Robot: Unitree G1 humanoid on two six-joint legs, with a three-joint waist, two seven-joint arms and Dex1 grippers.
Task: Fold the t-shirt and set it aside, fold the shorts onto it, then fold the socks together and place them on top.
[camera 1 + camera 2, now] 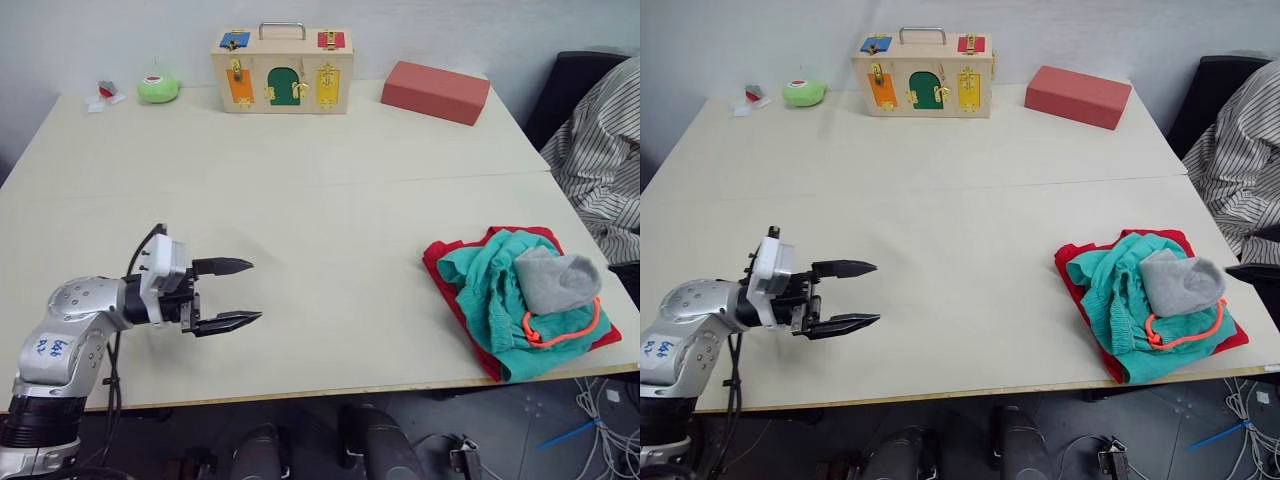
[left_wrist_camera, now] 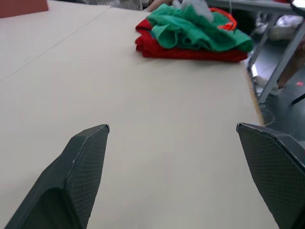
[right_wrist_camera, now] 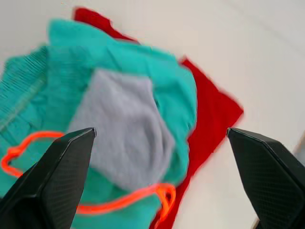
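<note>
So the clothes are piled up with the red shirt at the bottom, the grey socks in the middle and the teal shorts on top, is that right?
Not quite. The red shirt is at the bottom, but the teal shorts are in the middle and the grey socks lie on top. The left eye view shows it, and the right wrist view confirms it from above.

Even, bright overhead light falls on the pale desk (image 1: 330, 200), with no glare and only a soft shadow under the left hand (image 1: 226, 295). The right wrist view is motion-blurred, smearing the socks (image 3: 124, 126) and shorts (image 3: 62, 67). In the left wrist view the clothes at the desk's far edge lie slightly out of focus.
</note>
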